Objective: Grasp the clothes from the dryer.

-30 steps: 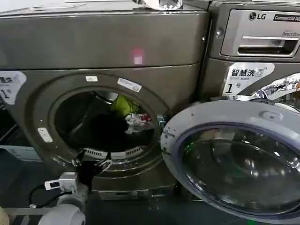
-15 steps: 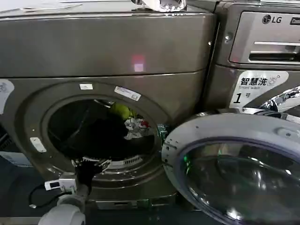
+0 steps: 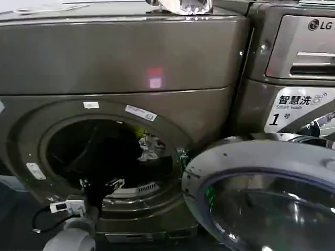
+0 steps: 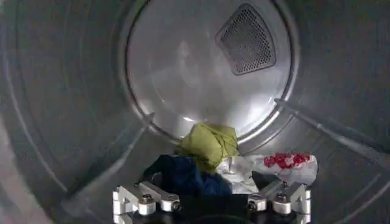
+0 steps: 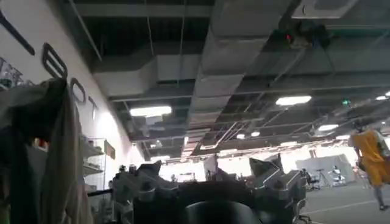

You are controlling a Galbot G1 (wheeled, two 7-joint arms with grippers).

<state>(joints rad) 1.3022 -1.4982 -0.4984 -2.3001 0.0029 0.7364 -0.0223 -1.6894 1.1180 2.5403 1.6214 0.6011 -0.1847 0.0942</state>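
Left gripper (image 3: 99, 184) sits at the lower lip of the dryer (image 3: 120, 57) porthole, arm coming up from below with a small white module (image 3: 68, 205) strapped on it. In the left wrist view the left gripper (image 4: 211, 201) has fingers spread wide, nothing between them, aimed into the drum (image 4: 55, 122).

Just past the fingertips, the clothes (image 4: 213, 161) lie in a small heap on the drum floor: dark navy garment (image 4: 183, 173) nearest, yellow-green garment (image 4: 209, 143) behind and touching it, white garment with red print (image 4: 277, 165) beside both, towards the drum side wall. No finger touches the heap. Behind the heap is the round metal back wall (image 4: 183, 67) with a mesh vent (image 4: 247, 39) set in it.

From the head view, the clothes (image 3: 149, 149) show partly through the opening, mostly the white piece, the rest lost in the dark drum. The dryer door (image 3: 261, 198) hangs open to the robot's right of the porthole, glass facing out. Further right stands the LG machine (image 3: 298, 63) with a white "1" sticker (image 3: 296, 107).

Right gripper (image 5: 213, 195) points up at a ceiling (image 5: 231, 67) with ducts and strip lights; cannot tell if its fingers are spread or closed.
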